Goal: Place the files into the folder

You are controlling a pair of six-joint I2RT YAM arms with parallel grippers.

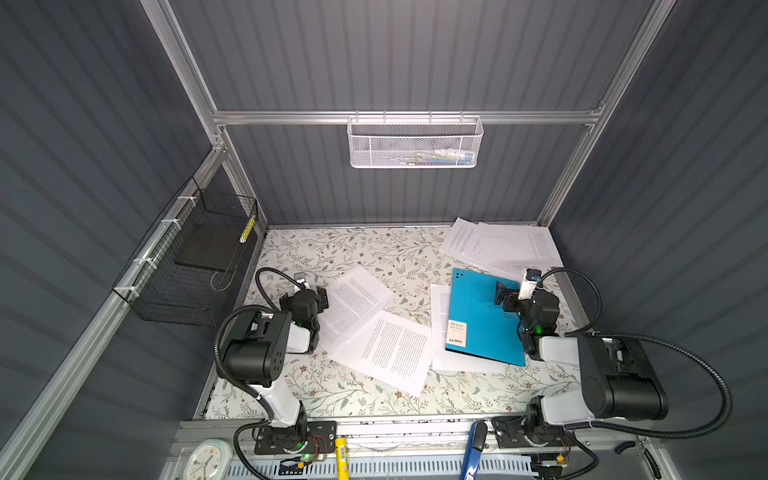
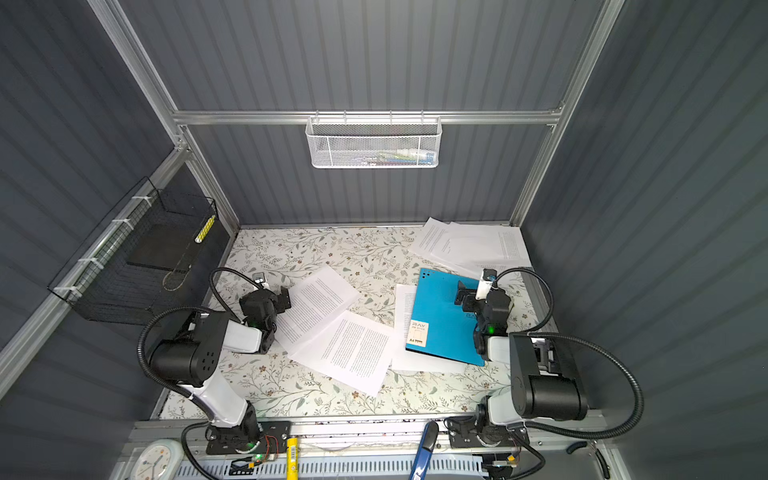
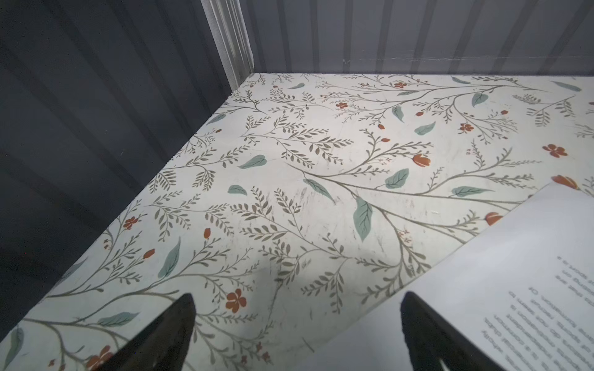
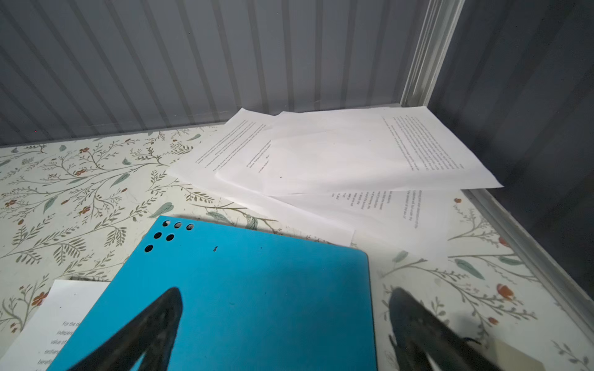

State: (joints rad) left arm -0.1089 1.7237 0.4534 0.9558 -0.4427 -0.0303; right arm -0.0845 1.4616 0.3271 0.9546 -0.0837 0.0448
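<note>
Sprawling across the floral worktop (image 1: 332, 390), files lie loose: a pile (image 1: 503, 245) beyond the right claw (image 1: 501, 287), two sheets (image 1: 374, 328) just beside the left claw (image 1: 321, 293). Blue folder (image 1: 478, 316) lies closed, flat under the right claw. Both claws gape wide, holding nothing.

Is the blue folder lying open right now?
No, the folder lies closed, blue cover up, on top of a white sheet.
</note>
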